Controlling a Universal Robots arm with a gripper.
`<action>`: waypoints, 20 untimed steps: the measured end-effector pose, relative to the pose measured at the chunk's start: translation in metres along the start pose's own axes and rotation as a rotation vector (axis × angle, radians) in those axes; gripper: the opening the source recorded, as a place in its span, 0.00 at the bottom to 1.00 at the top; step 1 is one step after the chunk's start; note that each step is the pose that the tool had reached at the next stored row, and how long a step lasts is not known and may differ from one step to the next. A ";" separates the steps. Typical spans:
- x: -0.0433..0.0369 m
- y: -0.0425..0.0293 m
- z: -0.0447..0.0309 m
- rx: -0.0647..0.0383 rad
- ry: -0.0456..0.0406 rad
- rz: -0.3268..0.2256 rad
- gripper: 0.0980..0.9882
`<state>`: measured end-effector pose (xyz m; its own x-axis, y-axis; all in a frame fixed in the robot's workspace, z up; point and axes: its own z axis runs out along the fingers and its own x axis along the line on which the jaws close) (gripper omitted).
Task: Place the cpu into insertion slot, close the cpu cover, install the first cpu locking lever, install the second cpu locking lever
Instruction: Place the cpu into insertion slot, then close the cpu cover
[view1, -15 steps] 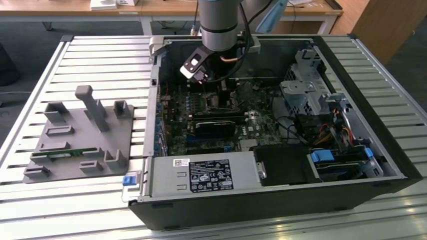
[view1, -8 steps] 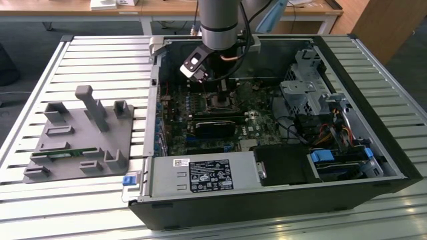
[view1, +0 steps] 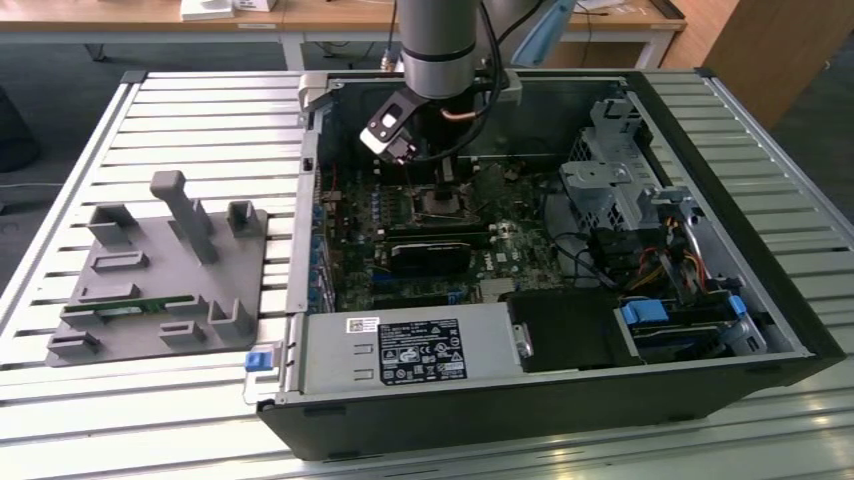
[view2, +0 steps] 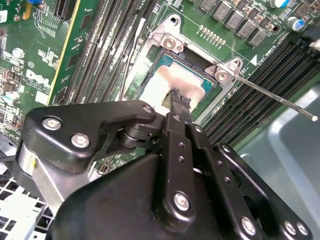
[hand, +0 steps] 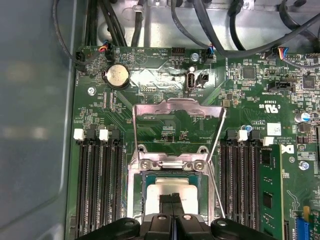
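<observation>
At the exterior view's left, the grey fixture plate (view1: 160, 270) lies close beside the computer case (view1: 534, 420). Mid-frame your gripper (view1: 445, 193), fingers (view2: 174, 95) pinched together, has its tips on the cpu (hand: 155, 195) seated in the insertion slot (hand: 134, 190); the cpu cover (hand: 177, 106) stands open, memory slots (hand: 97, 180) close alongside.

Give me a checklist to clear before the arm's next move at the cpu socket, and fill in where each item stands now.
1. The cpu lies flat in the insertion slot: ok, in the first wrist view.
2. The cpu cover is closed over the cpu: not ok. It is swung back, away from the slot.
3. The locking lever is latched: not ok. In the second wrist view it sticks out free beside the slot.
4. The gripper is empty: ok. Its fingers are shut together and hold nothing.
5. The gripper is clear of the cpu: cannot tell. Its tips sit at the cpu's top, and contact is unclear.
</observation>
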<state>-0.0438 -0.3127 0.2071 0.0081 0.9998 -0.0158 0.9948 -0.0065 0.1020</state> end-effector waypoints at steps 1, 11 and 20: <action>0.0000 0.0001 -0.0005 0.000 -0.0001 0.000 0.01; -0.0001 0.0004 -0.0032 0.000 0.0001 0.000 0.01; -0.0002 0.0007 -0.0058 0.000 0.0000 0.000 0.01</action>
<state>-0.0438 -0.3129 0.2129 0.0081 0.9998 -0.0157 0.9948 -0.0065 0.1018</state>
